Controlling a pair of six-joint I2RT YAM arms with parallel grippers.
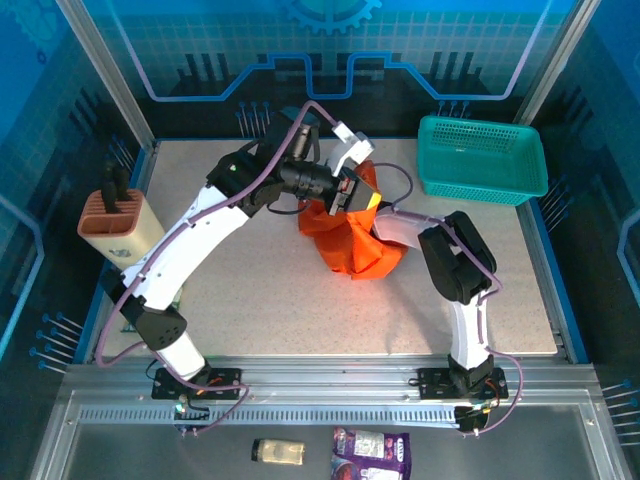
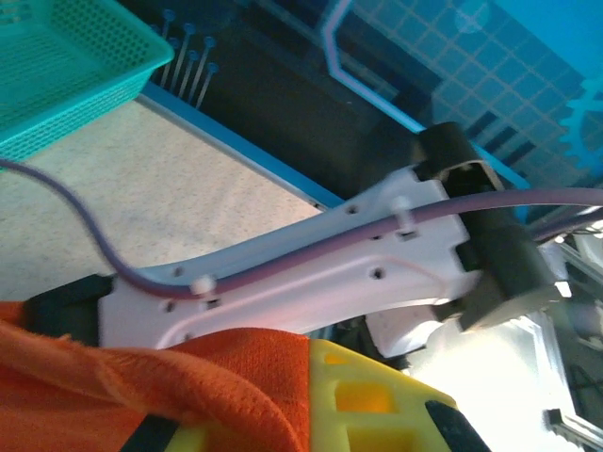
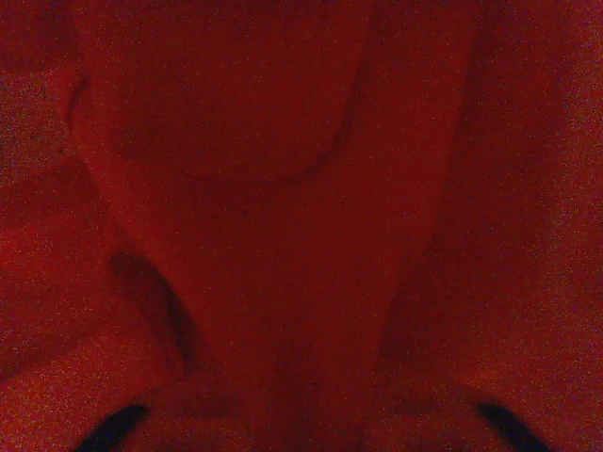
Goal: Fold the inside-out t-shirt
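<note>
Speckled table (image 1: 250, 290), left fingers (image 2: 377, 405) pinching raised orange t-shirt (image 1: 350, 248), right fingers (image 3: 115, 430) buried inside it, opening unclear

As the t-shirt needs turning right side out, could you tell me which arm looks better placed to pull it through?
Probably the right: the right gripper is buried inside the t-shirt, cloth all around it, ready to pull. The left gripper is shut on the t-shirt, holding it up.
</note>
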